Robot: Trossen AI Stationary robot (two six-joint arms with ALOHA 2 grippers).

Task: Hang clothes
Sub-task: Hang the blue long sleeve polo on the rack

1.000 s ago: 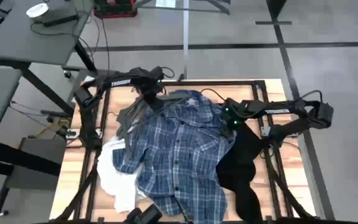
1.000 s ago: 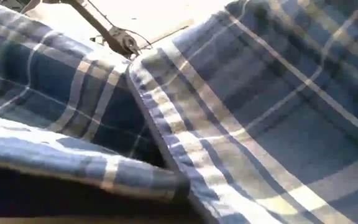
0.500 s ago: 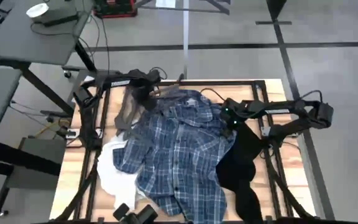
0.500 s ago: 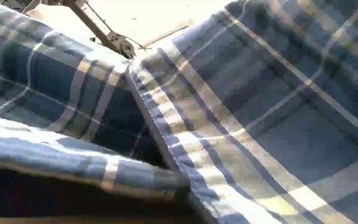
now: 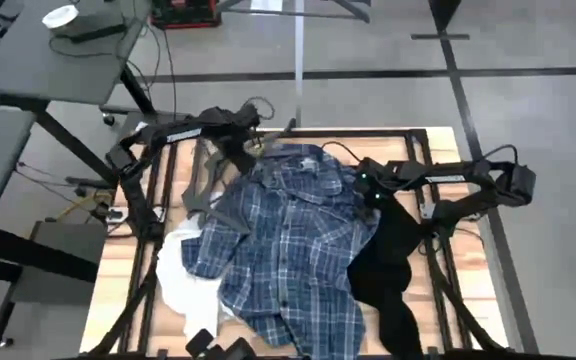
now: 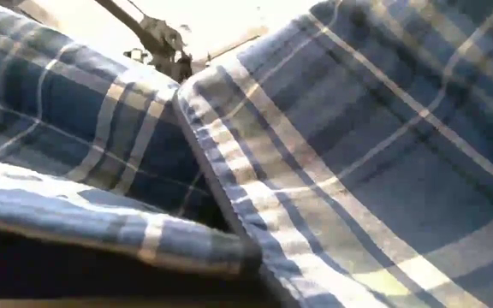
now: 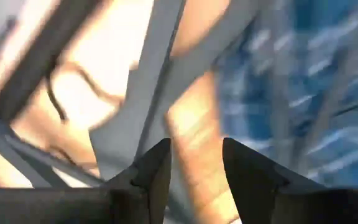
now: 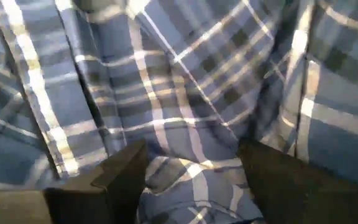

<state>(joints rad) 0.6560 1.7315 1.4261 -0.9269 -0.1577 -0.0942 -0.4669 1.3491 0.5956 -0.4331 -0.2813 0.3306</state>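
Plaid shirt [image 5: 293, 245], blue and white, fills nearly all of my low camera: its stitched front edge [image 6: 221, 197] runs diagonally right in front of the lens, with folds of the same cloth on both sides. From overhead I see it spread across the middle of the wooden table [image 5: 118, 275], collar toward the far edge, buttons running down its front. At its near left, the white top [image 5: 183, 280] lies crumpled and partly tucked under the plaid. On the right, the black top [image 5: 393, 265] lies in a long heap touching the shirt's right edge.

My right gripper [image 5: 373, 195] sits low at the shirt's right shoulder, where plaid meets black. Through its wrist camera the two dark fingers [image 8: 120, 171] stand wide apart with plaid cloth [image 8: 185, 124] spread close beyond them; nothing is pinched between them.

Farther back, my left gripper [image 5: 230, 150] is over the far left part of the table, just beside the shirt's collar. A thin dark hanger [image 5: 203, 180] hangs down from it toward the table's left side. Its wrist view is blurred: the fingertips [image 7: 154, 171] are set partly apart, a grey bar [image 7: 145, 93] runs up between them, plaid off to one side. I cannot tell whether they clamp that bar.
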